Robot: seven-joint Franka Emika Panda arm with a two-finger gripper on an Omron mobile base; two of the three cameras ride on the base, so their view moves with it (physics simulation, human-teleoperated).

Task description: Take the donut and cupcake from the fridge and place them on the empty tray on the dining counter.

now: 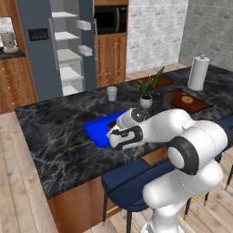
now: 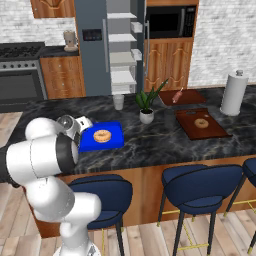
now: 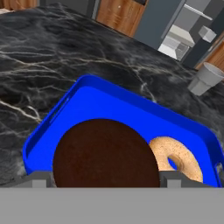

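While the hand [image 1: 113,135] hangs low over the near end of the blue tray [image 1: 96,129], the cupcake [image 3: 105,155] sits right under it, between the two dark fingertips [image 3: 39,179]. From the hand view, its brown top spans nearly the whole gap between the tips. The fingers stand wide apart, and whether they press the cupcake's sides or have let it go I cannot tell. Whether the cupcake rests on the tray floor is also unclear from here.

Just beside the cupcake, a donut [image 3: 177,159] lies flat in the tray, touching or almost touching the cupcake. In the right base view the donut [image 2: 102,135] shows near the tray's middle.

The tray sits on the black marble counter [image 1: 54,136], directly below the hand. Farther out from the hand, beyond the tray, stand a grey cup [image 1: 112,93] and a potted plant [image 1: 146,91]. Well off to the hand's side, along the counter, lies a reddish-brown tray [image 2: 202,125] with a second donut [image 2: 201,123] on it, and a paper towel roll [image 2: 233,93] stands past that.

Across the room, far ahead of the hand, the fridge [image 1: 34,50] stands with one door open, white shelves showing.
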